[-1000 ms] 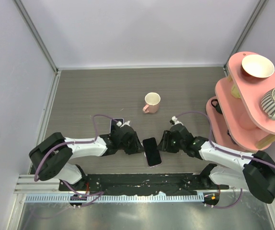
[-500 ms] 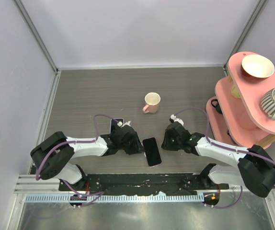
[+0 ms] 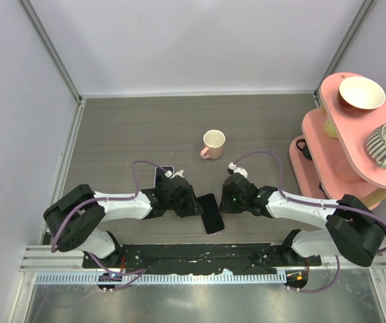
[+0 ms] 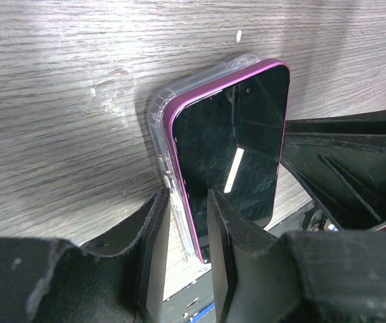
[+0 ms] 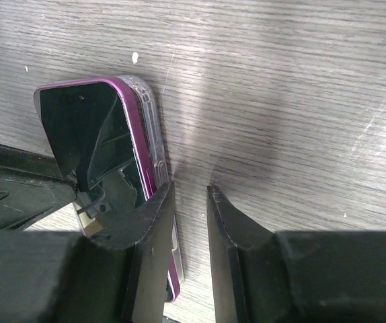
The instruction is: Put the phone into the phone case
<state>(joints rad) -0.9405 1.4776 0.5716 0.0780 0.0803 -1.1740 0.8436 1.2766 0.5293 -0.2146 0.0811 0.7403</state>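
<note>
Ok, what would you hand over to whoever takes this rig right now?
Left gripper: slightly open, empty, fingertips at the left edge of phone and clear phone case.
Right gripper: slightly open, empty, one finger against the phone's right edge, the other over bare table.
Done: phone lies screen-up in the case.
Left: press edges home; full seating unclear.

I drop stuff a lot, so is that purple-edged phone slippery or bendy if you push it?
The phone looks stiff: its edges are straight, so it would likely slide whole rather than bend. Its glossy screen mirrors light, so it is probably slippery. The clear case along its edge may add some grip.
</note>
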